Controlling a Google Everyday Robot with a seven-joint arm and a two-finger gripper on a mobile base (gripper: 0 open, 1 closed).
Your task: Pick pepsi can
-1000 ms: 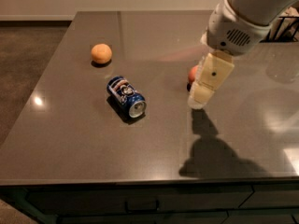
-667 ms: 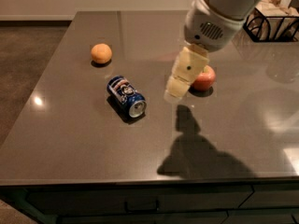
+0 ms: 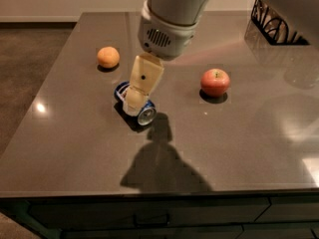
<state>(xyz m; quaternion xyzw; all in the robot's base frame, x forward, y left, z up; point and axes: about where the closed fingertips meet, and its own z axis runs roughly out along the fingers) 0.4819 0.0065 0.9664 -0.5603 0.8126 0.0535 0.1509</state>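
Worktop [image 3: 239,148]: dark, glossy, carrying three items. Tool [image 3: 135,99]: poised directly over the pepsi can [image 3: 146,114], which lies on its side left of centre, silver end toward the near edge. Whether the tool is open or closed cannot be told from here. Apple [image 3: 215,81]: well apart, to the right. Orange [image 3: 108,57]: near, behind-left. Recommendation: span the can across its round body, not end to end. Descend squarely and close gently, lest it roll.

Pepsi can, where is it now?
In the camera view the pepsi can lies on its side on the table, left of centre, between the orange and the apple, with the gripper over it.
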